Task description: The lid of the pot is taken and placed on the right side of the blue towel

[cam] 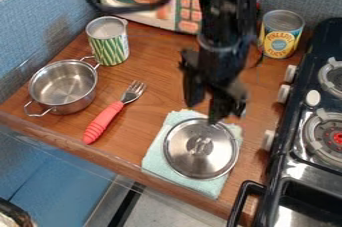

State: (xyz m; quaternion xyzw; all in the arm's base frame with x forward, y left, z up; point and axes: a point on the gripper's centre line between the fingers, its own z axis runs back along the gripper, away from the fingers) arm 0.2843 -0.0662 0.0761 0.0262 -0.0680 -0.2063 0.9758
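My gripper (pixel 203 113) hangs down at the centre right, open, with its fingertips over the far edge of the towel and nothing between them. The round silver lid (pixel 190 157) lies flat below it, knob up, on the light blue towel (pixel 160 163). The lid covers much of the towel, toward its right side, and the towel's near edge shows beneath. At the left stands the silver two-handled pot (pixel 63 85), uncovered and empty.
A fork with a red handle (pixel 103 121) lies between pot and towel. A green-striped can (pixel 109 43) stands behind the pot, and a yellow-labelled can (pixel 279 36) at the back right. The toy microwave (pixel 120 1) is behind; the black stove (pixel 304 143) borders the right.
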